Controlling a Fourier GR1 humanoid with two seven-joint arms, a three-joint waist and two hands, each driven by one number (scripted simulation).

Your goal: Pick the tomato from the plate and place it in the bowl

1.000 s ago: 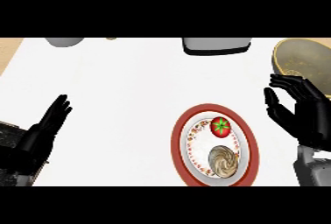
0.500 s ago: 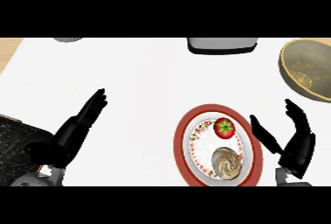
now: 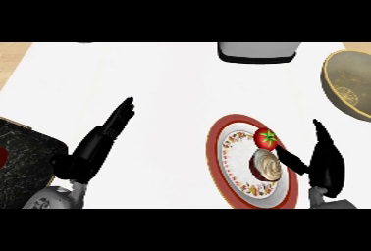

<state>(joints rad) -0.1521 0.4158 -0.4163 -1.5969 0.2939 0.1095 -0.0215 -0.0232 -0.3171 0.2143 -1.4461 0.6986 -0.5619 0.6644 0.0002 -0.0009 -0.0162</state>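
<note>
A red tomato point(image 3: 265, 138) with a green stem lies on the upper right part of a red-rimmed white plate point(image 3: 230, 159). Below it on the same plate sits a brown swirled item point(image 3: 266, 164). My right hand point(image 3: 324, 158) stands just right of the plate, fingers straight, with the thumb point(image 3: 292, 160) reaching over the plate's rim below the tomato, its tip against it. A brass-coloured bowl point(image 3: 350, 83) lies at the far right, partly cut by the edge. My left hand point(image 3: 101, 138) rests open at the left, fingers pointing up.
A grey and black appliance point(image 3: 258, 51) stands at the back centre. A dark stove top point(image 3: 22, 162) occupies the lower left corner. Wooden surface point(image 3: 13, 56) shows beyond the white counter point(image 3: 167, 88) at the upper left.
The right hand has come down and in toward the plate, its thumb now over the rim near the tomato. The left hand has shifted right and up. The view has shifted slightly.
</note>
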